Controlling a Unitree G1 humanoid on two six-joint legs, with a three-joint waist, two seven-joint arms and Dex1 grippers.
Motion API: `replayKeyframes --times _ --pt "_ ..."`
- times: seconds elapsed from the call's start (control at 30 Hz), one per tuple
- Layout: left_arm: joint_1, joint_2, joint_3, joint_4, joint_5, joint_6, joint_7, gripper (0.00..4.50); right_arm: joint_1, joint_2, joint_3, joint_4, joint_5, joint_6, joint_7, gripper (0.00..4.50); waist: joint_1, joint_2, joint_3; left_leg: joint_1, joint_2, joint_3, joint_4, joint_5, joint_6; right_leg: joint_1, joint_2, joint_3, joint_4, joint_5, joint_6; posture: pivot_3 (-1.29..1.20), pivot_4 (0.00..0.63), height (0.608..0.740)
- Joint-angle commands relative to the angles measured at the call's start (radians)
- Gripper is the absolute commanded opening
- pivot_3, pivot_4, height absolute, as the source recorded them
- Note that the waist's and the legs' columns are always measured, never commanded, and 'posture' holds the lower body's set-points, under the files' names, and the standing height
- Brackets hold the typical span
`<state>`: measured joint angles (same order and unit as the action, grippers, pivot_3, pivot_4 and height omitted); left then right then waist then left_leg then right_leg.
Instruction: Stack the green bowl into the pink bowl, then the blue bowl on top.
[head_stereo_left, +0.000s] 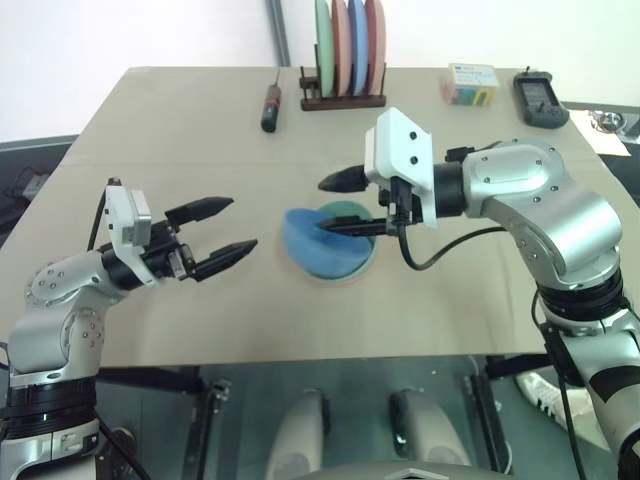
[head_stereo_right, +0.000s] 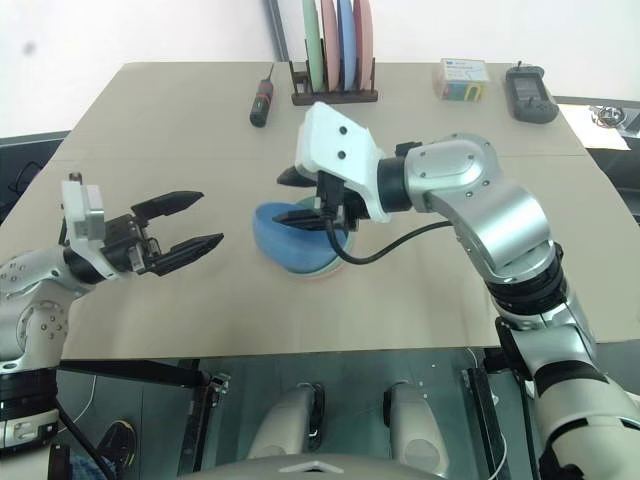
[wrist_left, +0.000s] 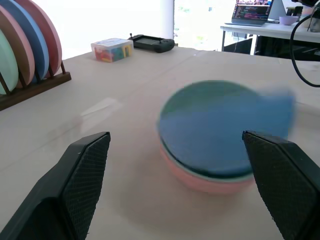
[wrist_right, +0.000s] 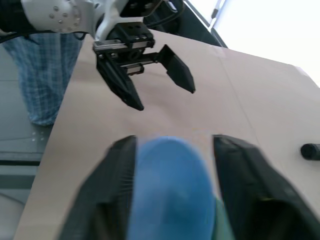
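Right wrist view: right end effector (wrist_right: 172, 192) released around tilted blue bowl (wrist_right: 170, 192); left end effector (head_stereo_left: 222, 232) released.

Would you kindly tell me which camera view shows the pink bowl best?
The left wrist view: the pink bowl shows its side wall beneath the green bowl and the blue bowl. From the head views, just a pink rim sliver peeks out below the stack.

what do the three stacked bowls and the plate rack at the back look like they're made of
The blue bowl, green bowl and pink bowl look like plain matte plastic: flat uniform colour, thin rims, no gloss or glaze. The plate rack looks like dark-stained wood, judging by its brown slatted bars; grain is too small to confirm.
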<state>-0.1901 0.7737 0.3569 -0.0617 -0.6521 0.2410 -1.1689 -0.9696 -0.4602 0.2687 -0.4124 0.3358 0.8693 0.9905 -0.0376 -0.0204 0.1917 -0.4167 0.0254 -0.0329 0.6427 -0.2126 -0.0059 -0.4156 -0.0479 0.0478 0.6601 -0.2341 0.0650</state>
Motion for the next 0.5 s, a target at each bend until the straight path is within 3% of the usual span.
replayKeyframes --times 0.03,0.5 --pt "-0.001 0.008 0.041 -0.016 -0.009 -0.011 0.019 4.5 -0.008 -0.035 -0.073 -0.012 0.055 0.038 -0.009 2.92 -0.001 0.0 0.0 0.0 0.0 0.0 0.0 0.0 0.0 0.0 0.0 0.0 0.0 0.0 0.0 0.0 0.15 0.74" --pt "0.121 0.019 0.109 -0.084 -0.012 0.008 0.098 4.5 0.348 -0.338 -0.276 0.181 0.059 -0.256 0.099 2.92 -0.002 -0.001 0.0 0.0 0.0 0.002 -0.001 0.0 0.0 0.0 0.0 0.001 -0.002 0.0 0.0 0.0 0.15 0.74"
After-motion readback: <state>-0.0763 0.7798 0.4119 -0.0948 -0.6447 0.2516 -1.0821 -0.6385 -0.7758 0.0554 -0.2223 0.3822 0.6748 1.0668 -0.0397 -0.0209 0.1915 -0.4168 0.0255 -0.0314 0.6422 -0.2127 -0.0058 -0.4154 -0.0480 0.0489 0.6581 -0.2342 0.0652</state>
